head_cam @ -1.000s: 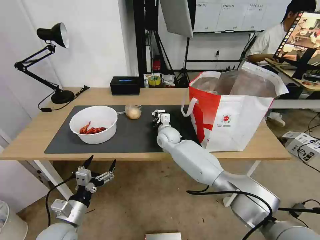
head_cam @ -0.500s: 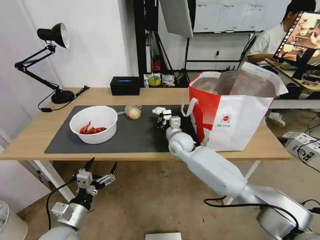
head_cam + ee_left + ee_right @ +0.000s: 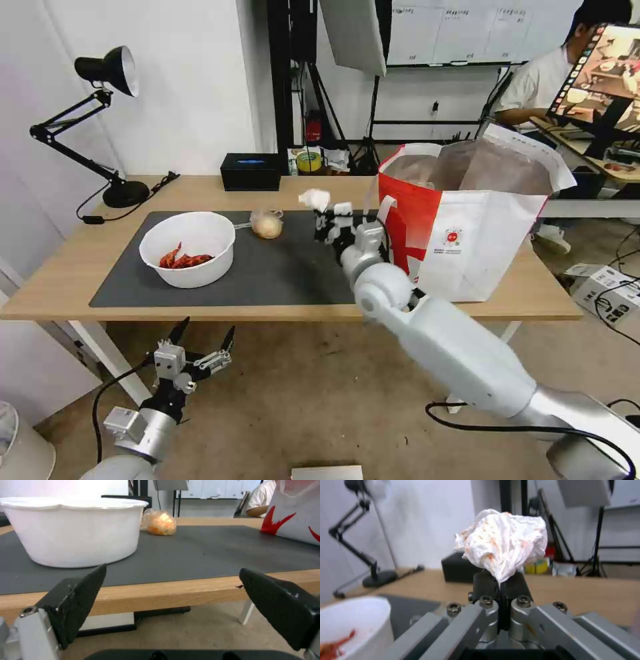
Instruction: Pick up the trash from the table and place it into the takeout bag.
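Tissue (image 3: 315, 198) is clamped in the right pincer (image 3: 325, 215) and lifted off the worktop (image 3: 60, 280) beside the takeout bag (image 3: 467, 220), not in yet, crayfish bowl (image 3: 189, 248) and little clear bag (image 3: 267, 224) left on the mat, left pincer (image 3: 200, 337) is held open in front of the worktop edge

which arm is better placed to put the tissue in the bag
Right. Its hand already grips the crumpled white tissue beside the white-and-red takeout bag; the left hand is held open in front of the table edge.
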Available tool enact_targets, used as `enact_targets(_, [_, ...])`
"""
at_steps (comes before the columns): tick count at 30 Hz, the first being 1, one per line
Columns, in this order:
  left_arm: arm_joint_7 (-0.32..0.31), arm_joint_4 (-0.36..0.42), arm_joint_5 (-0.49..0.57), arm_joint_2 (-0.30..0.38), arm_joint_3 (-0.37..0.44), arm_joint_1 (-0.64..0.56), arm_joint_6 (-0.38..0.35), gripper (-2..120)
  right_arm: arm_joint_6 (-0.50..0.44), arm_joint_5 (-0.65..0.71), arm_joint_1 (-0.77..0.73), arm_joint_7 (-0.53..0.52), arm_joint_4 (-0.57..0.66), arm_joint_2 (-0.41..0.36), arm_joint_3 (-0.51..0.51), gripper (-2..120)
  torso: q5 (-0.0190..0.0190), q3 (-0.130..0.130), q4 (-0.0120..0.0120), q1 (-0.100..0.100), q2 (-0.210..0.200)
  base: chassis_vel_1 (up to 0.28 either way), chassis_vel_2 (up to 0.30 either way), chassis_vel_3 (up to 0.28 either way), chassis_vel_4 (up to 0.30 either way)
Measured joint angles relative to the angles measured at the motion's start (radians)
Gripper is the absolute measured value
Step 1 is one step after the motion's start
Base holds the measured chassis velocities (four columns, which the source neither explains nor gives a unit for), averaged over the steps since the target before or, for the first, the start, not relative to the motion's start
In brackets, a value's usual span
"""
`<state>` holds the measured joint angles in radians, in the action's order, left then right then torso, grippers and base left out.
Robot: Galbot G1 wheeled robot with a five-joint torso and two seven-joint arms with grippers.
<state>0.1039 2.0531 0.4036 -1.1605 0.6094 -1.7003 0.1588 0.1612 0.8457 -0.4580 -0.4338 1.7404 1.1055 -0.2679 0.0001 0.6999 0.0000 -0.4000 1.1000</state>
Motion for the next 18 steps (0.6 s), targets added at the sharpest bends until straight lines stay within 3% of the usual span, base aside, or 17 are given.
enact_targets(6, [0.000,-0.007,0.003,0.012,0.000,0.004,0.000,100,0.011,0.010,-0.033,-0.011,0.120,-0.054,0.144,0,0.0001,0.000,0.0001,0.000,0.000,0.000,0.000,0.000,0.000])
enact_targets(18, [-0.002,-0.034,0.005,0.021,-0.036,0.051,-0.004,100,0.003,0.045,-0.103,-0.079,0.207,-0.175,0.341,0,0.0000,0.000,-0.0001,0.000,0.000,0.000,0.000,0.000,0.000])
